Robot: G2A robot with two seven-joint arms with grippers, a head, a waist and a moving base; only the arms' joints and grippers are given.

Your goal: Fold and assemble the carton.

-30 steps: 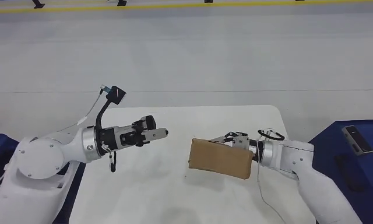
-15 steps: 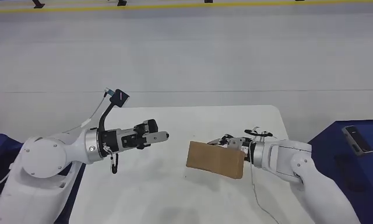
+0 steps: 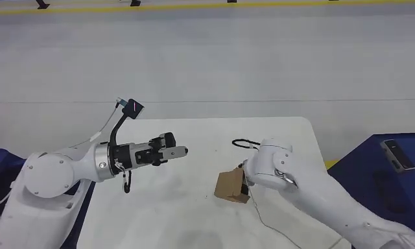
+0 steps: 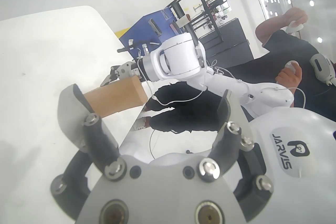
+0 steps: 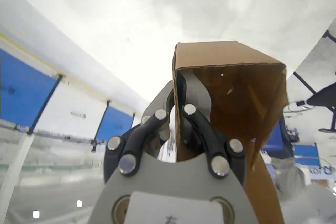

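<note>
The brown carton (image 3: pixel 228 185) is held just above the white table (image 3: pixel 188 210), right of its middle, as an open tube. My right gripper (image 5: pixel 178 93) is shut on one of its walls, one finger inside and one outside. The left wrist view shows the carton (image 4: pixel 115 99) from the side, with the right gripper (image 4: pixel 113 75) behind it. My left gripper (image 3: pixel 178 150) hovers over the table to the left of the carton, apart from it. It is open and holds nothing, with its fingers (image 4: pixel 76 99) spread wide.
A blue stand (image 3: pixel 379 168) with a dark flat device (image 3: pixel 397 154) on it sits off the table's right edge. The table's left and front parts are bare.
The right arm has swung in over the table and turned the carton, which now shows end-on and sits closer to the middle. The left arm has barely shifted.
</note>
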